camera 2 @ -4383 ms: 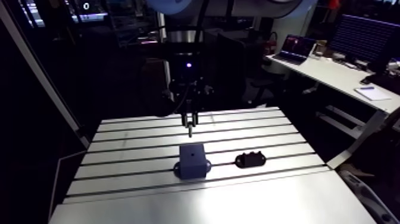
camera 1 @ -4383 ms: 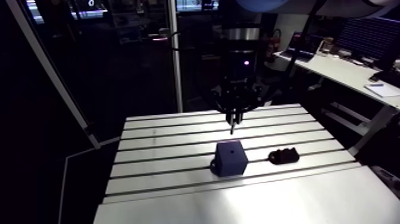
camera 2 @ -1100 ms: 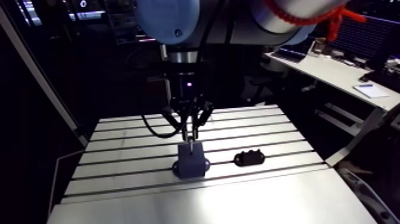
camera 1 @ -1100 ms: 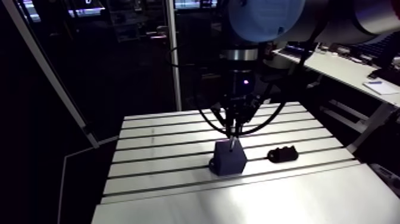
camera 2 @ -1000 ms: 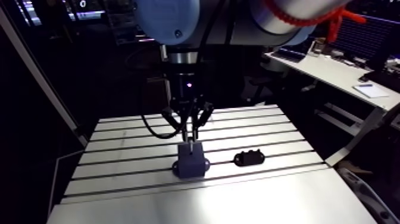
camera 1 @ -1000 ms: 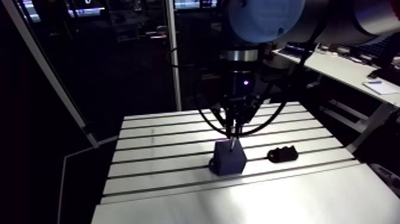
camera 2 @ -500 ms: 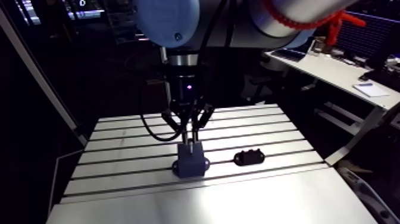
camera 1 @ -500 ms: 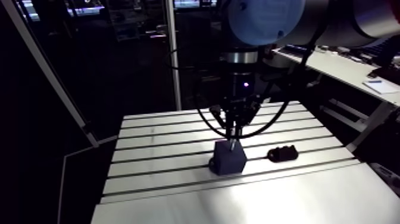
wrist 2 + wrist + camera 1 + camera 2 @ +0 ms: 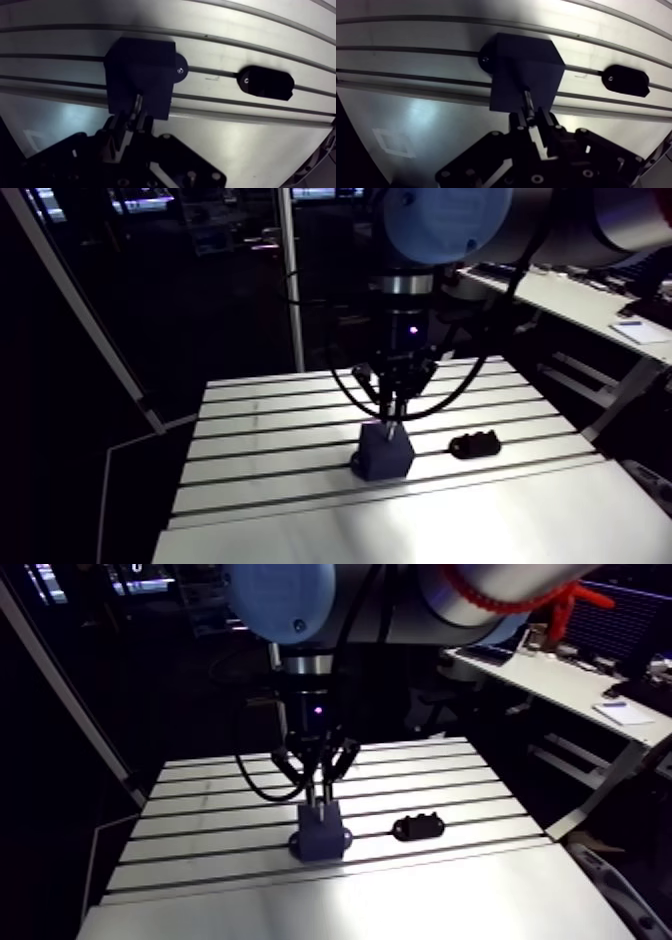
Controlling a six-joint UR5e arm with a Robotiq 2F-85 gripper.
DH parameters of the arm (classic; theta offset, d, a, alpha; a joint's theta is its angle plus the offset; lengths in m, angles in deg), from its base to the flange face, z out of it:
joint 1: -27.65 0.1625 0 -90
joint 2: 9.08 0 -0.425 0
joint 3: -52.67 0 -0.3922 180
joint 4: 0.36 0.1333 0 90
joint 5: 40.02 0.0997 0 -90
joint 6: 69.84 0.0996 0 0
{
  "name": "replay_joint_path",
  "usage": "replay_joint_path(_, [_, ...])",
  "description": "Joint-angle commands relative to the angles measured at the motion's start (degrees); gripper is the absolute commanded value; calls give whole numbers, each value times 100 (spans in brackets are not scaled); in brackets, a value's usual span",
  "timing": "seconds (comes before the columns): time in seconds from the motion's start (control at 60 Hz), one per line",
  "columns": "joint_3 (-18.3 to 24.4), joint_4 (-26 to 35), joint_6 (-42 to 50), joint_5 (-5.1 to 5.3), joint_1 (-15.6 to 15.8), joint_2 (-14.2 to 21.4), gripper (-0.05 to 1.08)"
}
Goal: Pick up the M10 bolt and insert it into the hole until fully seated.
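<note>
A dark blue block [image 9: 523, 75] with round mounting ears is fixed to the slotted table [image 9: 260, 438]. My gripper [image 9: 532, 120] hangs straight over it, shut on the M10 bolt [image 9: 527, 100], whose grey shank points down onto the block's top face. In the arm view the gripper [image 9: 393, 416] reaches the block [image 9: 385, 456] from above, with the bolt tip at its top. The hole itself is hidden under the bolt, so I cannot tell how deep the bolt sits.
A small black oval holder [image 9: 626, 80] lies on the table beside the block, to the right in the arm view [image 9: 474, 446]. The table's front part is a plain bright plate [image 9: 420, 528].
Since the oldest frames the gripper has come down with the bolt from above the table to the block's top. Over the last frames it has sunk only slightly.
</note>
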Motion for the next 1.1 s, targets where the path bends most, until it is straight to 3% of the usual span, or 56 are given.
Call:
replay_joint_path(0.017, [2, 0, -18, 0, -11, -6, 108])
replay_joint_path(1.1, [-50, -132, -18, 0, -18, -24, 108])
